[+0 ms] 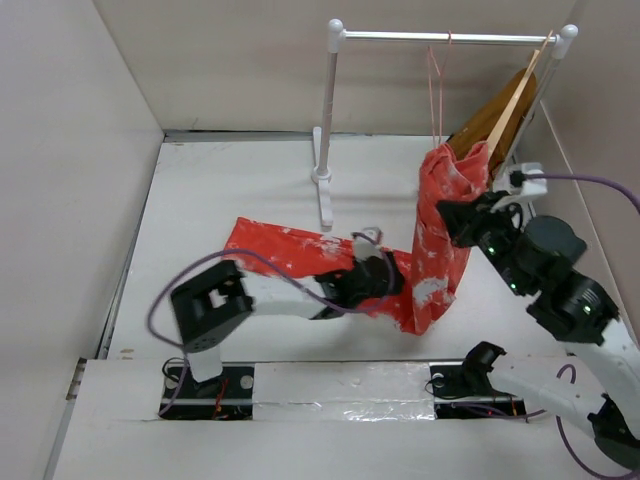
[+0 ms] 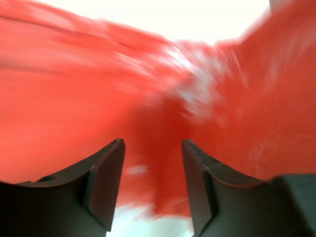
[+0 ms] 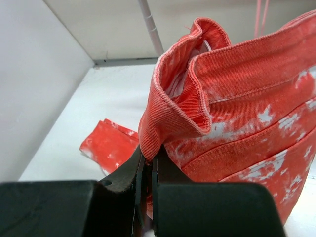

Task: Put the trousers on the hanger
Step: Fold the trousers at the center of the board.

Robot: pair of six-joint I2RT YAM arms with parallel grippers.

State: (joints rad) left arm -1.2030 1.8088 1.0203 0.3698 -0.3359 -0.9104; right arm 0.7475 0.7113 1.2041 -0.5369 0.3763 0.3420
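Right gripper (image 3: pixel 147 165) clamped on waistband of trousers (image 1: pixel 440 225), holding waist up just below hanger (image 1: pixel 437 95) on rail (image 1: pixel 400 37). One leg trails on table (image 1: pixel 230 180). Left gripper (image 2: pixel 153 190): jaws apart over leg cloth, blurred in wrist view.

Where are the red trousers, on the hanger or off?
Half up: right gripper pinches the trousers up by the hanger; one leg lies on the table. Over its bar? Cannot tell.

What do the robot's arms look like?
Both are chunky black joints linked by white tubes. A purple cable loops along the left arm, another along the right arm, which shows tiny green lights. The left hand and right hand are black, each with two curved fingers.
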